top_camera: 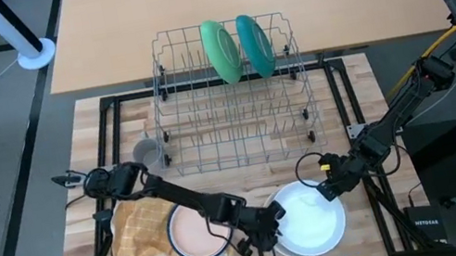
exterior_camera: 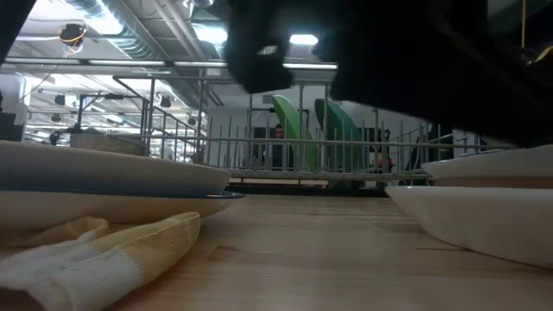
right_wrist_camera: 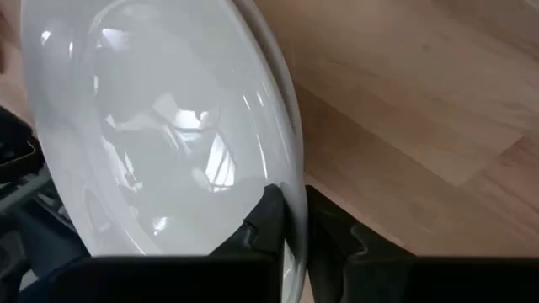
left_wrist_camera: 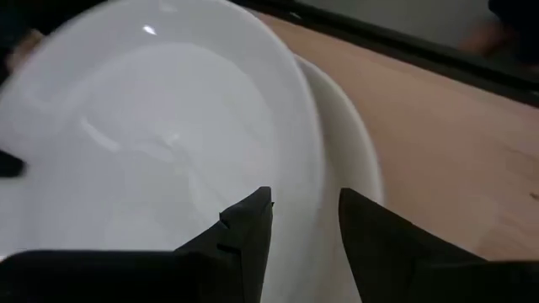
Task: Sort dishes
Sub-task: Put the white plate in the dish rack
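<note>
— Dark fingers of the right gripper (right_wrist_camera: 296,220) sit closest, pinched shut on the white plate's (right_wrist_camera: 160,126) rim.

— And the left gripper (left_wrist_camera: 305,223)?

— Its fingers straddle the opposite rim; they are still apart, not squeezing it. Only the overhead view shows both ends, plate lying flat at the table's (top_camera: 349,92) front edge.

— The rack (top_camera: 232,99)?

— Behind, with a green plate (top_camera: 220,50) and a teal plate (top_camera: 255,45) standing on edge.
</note>
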Robot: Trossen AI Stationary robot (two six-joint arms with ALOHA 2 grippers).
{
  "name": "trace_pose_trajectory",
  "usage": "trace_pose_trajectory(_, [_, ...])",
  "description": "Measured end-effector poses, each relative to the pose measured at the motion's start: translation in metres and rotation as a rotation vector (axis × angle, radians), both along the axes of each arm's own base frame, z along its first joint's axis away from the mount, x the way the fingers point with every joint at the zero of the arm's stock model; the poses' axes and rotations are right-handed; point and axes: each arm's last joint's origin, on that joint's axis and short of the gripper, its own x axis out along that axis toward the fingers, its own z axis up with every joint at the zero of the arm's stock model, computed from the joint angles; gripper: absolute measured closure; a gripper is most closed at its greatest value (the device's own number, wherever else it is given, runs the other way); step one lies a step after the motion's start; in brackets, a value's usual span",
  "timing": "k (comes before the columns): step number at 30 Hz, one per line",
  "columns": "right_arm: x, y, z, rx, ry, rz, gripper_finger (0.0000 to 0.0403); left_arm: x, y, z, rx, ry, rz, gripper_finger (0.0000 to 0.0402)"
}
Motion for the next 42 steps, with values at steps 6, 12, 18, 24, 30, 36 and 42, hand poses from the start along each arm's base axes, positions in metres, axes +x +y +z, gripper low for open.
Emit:
trace_pose_trajectory(6, [0.002, 0.002, 0.001, 0.032, -0.011, -0.009, 0.0377, -0.007, -0.005, -0.005, 0.085, 0.044, 0.001, 0.0271])
trace_pose_trajectory(12, [0.006, 0.005, 0.004, 0.084, -0.062, -0.018, 0.0381, -0.005, -0.005, -0.005, 0.116, -0.013, 0.029, 0.0271])
trace_pose_trajectory(18, [0.008, 0.008, 0.006, 0.138, -0.067, -0.037, 0.0382, -0.003, -0.003, -0.013, 0.121, 0.001, 0.027, 0.0271])
trace_pose_trajectory(24, [0.01, 0.012, 0.01, 0.247, -0.037, -0.058, 0.0382, -0.004, -0.004, -0.015, 0.115, 0.022, 0.088, 0.0271])
trace_pose_trajectory(30, [0.011, 0.015, 0.012, 0.346, 0.02, -0.08, 0.0382, -0.007, -0.011, -0.014, 0.138, 0.008, 0.118, 0.0271])
trace_pose_trajectory(36, [0.011, 0.017, 0.02, 0.443, 0.024, -0.098, 0.0382, -0.012, -0.02, -0.013, 0.189, -0.018, 0.158, 0.0271])
trace_pose_trajectory(42, [0.01, 0.017, 0.026, 0.494, 0.013, -0.13, 0.0382, -0.015, -0.026, -0.013, 0.224, -0.039, 0.184, 0.0271])
